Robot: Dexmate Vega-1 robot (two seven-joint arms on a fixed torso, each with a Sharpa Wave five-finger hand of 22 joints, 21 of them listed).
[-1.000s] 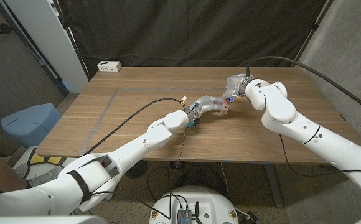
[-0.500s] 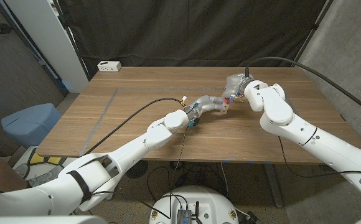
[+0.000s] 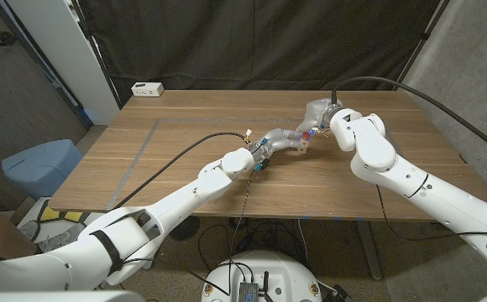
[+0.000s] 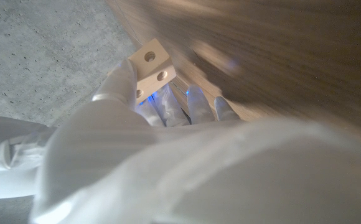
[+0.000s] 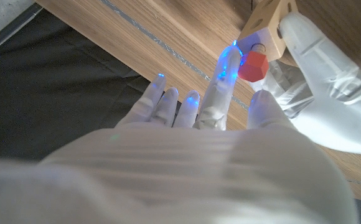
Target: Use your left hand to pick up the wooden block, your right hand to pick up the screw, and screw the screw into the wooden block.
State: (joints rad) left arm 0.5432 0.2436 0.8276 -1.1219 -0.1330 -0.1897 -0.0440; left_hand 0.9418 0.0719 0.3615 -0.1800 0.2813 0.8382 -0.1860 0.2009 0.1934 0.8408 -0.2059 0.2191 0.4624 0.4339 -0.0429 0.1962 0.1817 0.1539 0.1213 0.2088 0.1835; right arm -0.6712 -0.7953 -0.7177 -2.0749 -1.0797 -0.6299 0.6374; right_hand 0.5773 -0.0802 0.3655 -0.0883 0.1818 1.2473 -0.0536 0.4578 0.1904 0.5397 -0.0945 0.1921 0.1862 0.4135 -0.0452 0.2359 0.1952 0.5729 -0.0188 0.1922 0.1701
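I hold the wooden block [image 4: 152, 67] in my left hand [image 4: 144, 118], lifted off the table [image 3: 176, 143] near its middle, so that a face with a hole is turned toward my other hand. In the left wrist view my fingers [image 4: 119, 81] close round its lower part and three holes show on its free faces. My right hand [image 5: 218, 134] brings the screw [image 5: 253, 66], a red-headed one, up against the block. One raised finger lies along the side of the red head and another sits just below it; the rest are spread and hold nothing. The shaft points at the block; I cannot tell whether the thread has caught.
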